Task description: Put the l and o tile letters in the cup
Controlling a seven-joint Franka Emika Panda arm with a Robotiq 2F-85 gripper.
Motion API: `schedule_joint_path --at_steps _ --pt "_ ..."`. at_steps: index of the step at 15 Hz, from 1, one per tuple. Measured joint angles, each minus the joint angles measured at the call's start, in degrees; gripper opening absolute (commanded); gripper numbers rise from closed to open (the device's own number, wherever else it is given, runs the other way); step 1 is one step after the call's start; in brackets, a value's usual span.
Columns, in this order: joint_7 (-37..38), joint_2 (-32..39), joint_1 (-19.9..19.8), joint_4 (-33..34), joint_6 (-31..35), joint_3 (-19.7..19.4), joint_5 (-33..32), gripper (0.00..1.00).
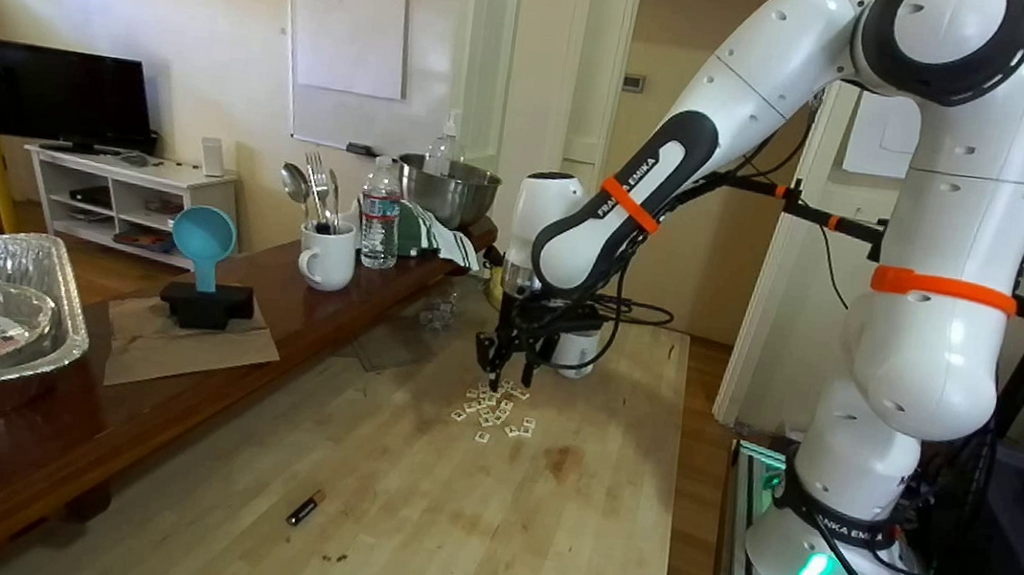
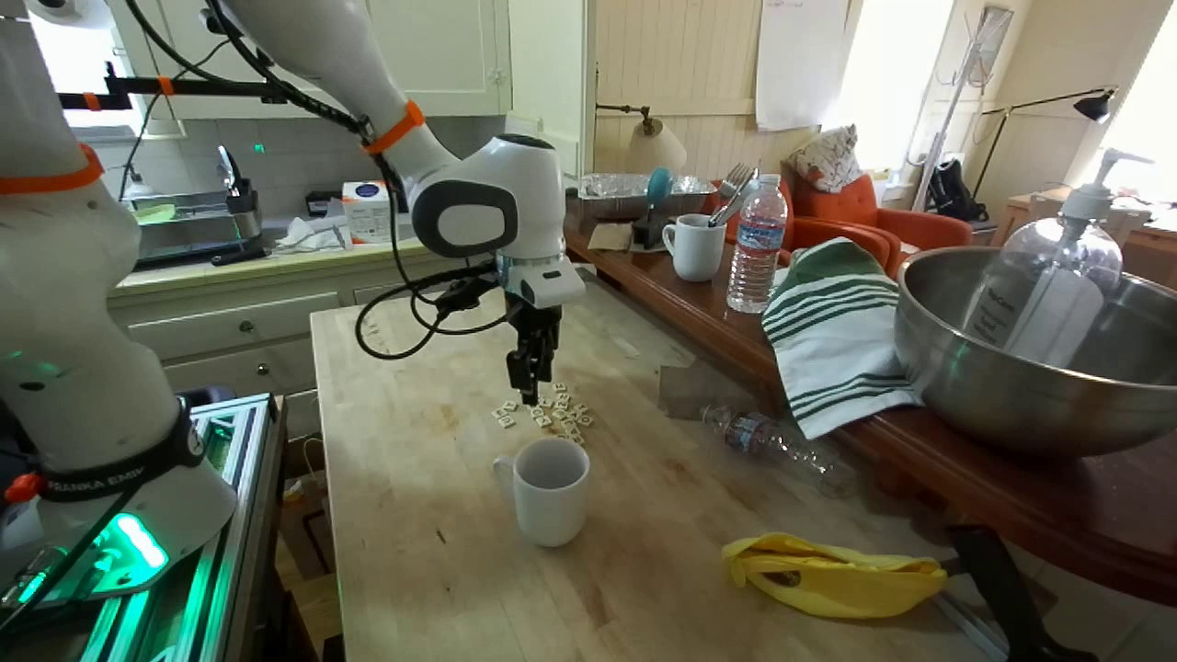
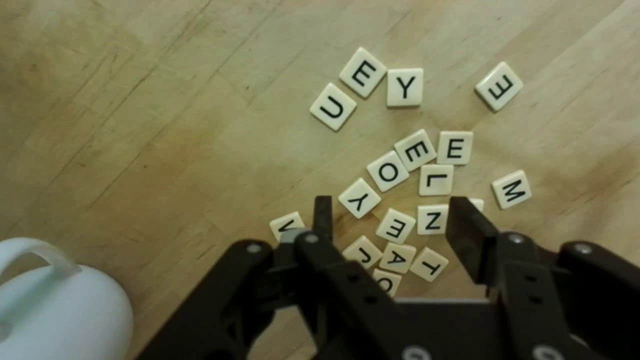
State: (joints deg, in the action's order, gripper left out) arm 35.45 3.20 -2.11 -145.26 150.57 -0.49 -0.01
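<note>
In the wrist view the L tile (image 3: 436,180) lies flat on the table, just beyond my right fingertip and between the fingers' lines. The O tile (image 3: 388,171) lies to its upper left, touching an E tile. Another tile with a round letter (image 3: 388,283) is partly hidden by my left finger. My gripper (image 3: 392,214) is open and empty, pointing down low over the tile pile; it also shows in both exterior views (image 1: 511,384) (image 2: 526,391). The plain white cup (image 2: 550,501) with a handle stands upright beside the pile, partly shown in the wrist view (image 3: 65,320) and behind the gripper (image 1: 575,345).
Several other letter tiles crowd around, such as N (image 3: 432,220) and Y (image 3: 359,198). A yellow banana-like item (image 2: 832,577) and a clear plastic bottle (image 2: 772,446) lie on the table. A battery (image 1: 306,507) lies nearer. A raised brown counter (image 1: 279,300) holds a cutlery mug (image 1: 328,259).
</note>
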Motion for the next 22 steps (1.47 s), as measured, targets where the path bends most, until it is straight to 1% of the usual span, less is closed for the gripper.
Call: schedule_joint_path --at_steps 1,2,3,5,7,9,10,12,13,14,15,16,18,20,22 --pt "0.8 0.5 0.1 0.1 0.2 0.0 -0.2 0.37" --pt "1.6 1.0 0.3 0.3 0.4 0.0 -0.4 0.31" --pt "2.4 1.4 0.6 0.6 0.7 0.0 -0.7 0.29" --pt "3.9 2.2 1.1 1.0 1.5 -0.1 -1.1 0.37" --pt "5.0 2.8 1.5 1.4 2.5 -0.2 -1.3 0.48" --pt "6.0 3.4 1.9 1.5 3.2 -0.4 -1.5 0.56" --pt "6.4 3.6 2.1 1.5 3.3 -0.5 -1.6 0.5" --pt "7.0 4.2 2.4 1.6 3.4 -0.9 -1.6 0.44" --pt "7.2 4.5 2.5 1.6 3.4 -1.0 -1.6 0.38" --pt "7.4 4.8 2.7 1.7 3.4 -1.1 -1.6 0.4" --pt "7.7 5.0 2.8 1.7 3.4 -1.2 -1.6 0.37" --pt "8.1 5.3 2.9 1.8 3.4 -1.3 -1.6 0.39" --pt "8.6 5.7 3.1 2.0 3.5 -1.5 -1.6 0.37" --pt "9.0 6.0 3.3 2.2 3.6 -1.7 -1.6 0.4" --pt "9.5 6.2 3.5 2.2 3.8 -1.9 -1.6 0.37"
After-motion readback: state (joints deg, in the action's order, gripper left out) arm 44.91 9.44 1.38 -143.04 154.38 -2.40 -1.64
